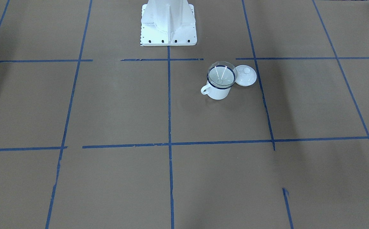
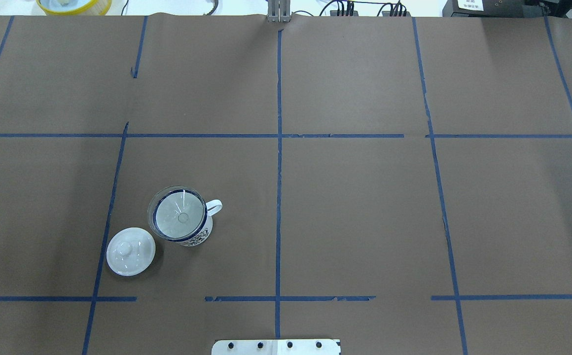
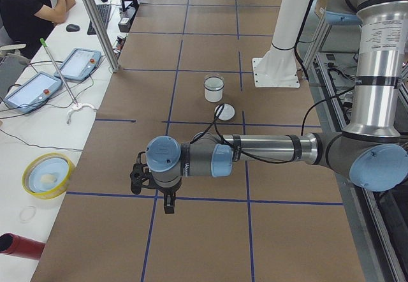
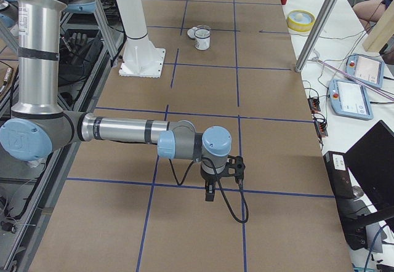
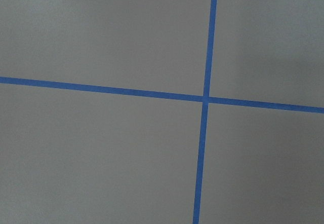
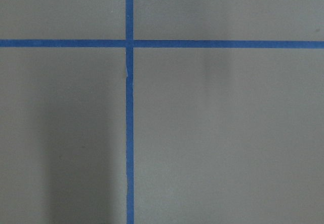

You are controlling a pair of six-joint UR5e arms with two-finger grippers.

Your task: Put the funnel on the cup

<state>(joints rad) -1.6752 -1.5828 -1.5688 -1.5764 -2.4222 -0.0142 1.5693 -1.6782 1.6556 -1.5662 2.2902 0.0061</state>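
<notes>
Overhead exterior, left half of the surface toward the robot's edge: shows funnel seated in cup beside lid; cannot tell how left pincer or right pincer stands; risks knocking the light funnel askew should either sweep low past it.

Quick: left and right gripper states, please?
Left gripper: cannot tell, shown only in a side view.
Right gripper: cannot tell, shown only in a side view.
Neither holds the funnel, which sits on the cup.
</notes>
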